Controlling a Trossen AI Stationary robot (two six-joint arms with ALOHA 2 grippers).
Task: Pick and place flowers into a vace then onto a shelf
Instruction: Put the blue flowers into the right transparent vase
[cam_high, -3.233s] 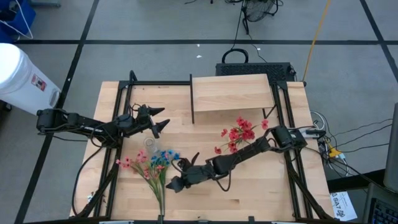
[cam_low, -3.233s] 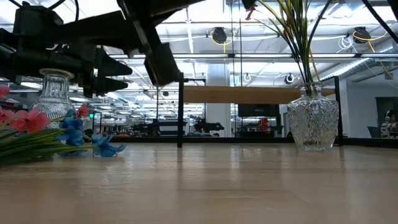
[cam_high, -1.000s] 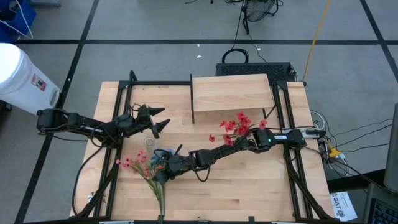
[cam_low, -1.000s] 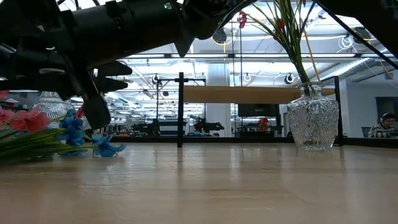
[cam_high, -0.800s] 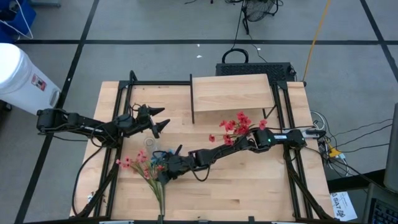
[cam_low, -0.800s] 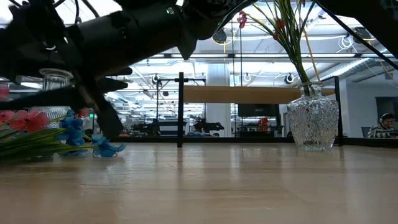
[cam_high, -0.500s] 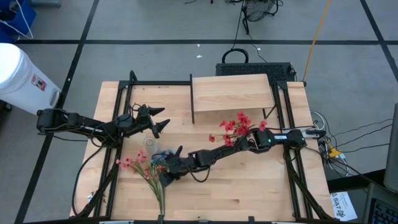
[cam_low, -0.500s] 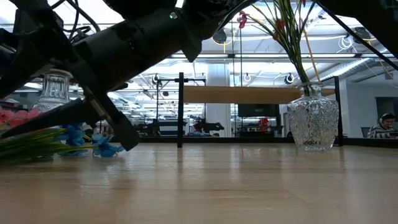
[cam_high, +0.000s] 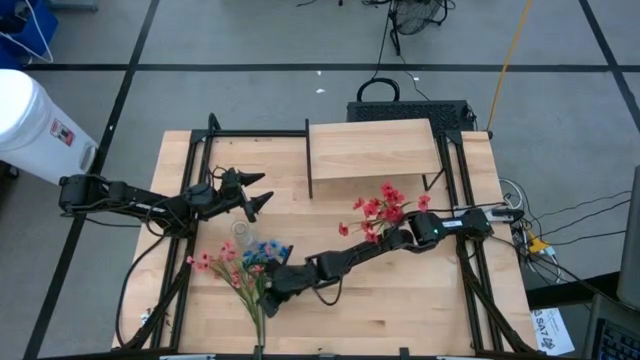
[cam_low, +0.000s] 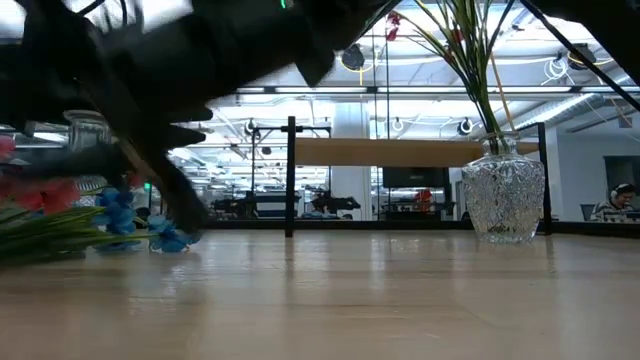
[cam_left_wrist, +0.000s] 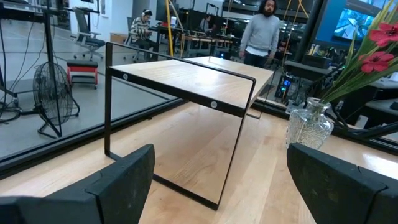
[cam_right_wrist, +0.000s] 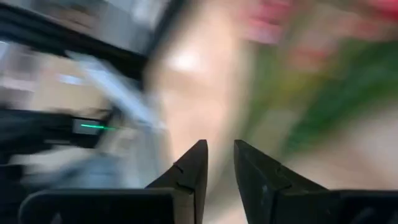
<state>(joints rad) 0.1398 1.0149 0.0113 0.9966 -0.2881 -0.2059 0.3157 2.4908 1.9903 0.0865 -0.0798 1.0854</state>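
Observation:
Pink and blue flowers (cam_high: 243, 268) lie in a loose bunch on the table's near left part, stems toward the near edge; in the low view the flowers (cam_low: 110, 215) show at far left. My right gripper (cam_high: 267, 288) is low beside their stems. In its blurred wrist view the right gripper (cam_right_wrist: 219, 149) shows only a narrow slit between the fingers, with nothing in it. A small glass vase (cam_high: 240, 231) stands behind the bunch. My left gripper (cam_high: 262, 192) hovers open beyond that vase. The shelf (cam_high: 372, 150) stands at the far edge. My right gripper is next to the green stems (cam_high: 256, 300), but blur and the gripper's own body hide whether it touches them.
A cut-glass vase (cam_low: 503, 195) holding red flowers (cam_high: 385, 210) stands right of centre, with the right arm stretched past it. Black frame rails run along the table's left and right sides. People show in the room beyond, in the left wrist view.
My right gripper has come lower. The blue blossoms, covered before, now show. The flowers lie where they were.

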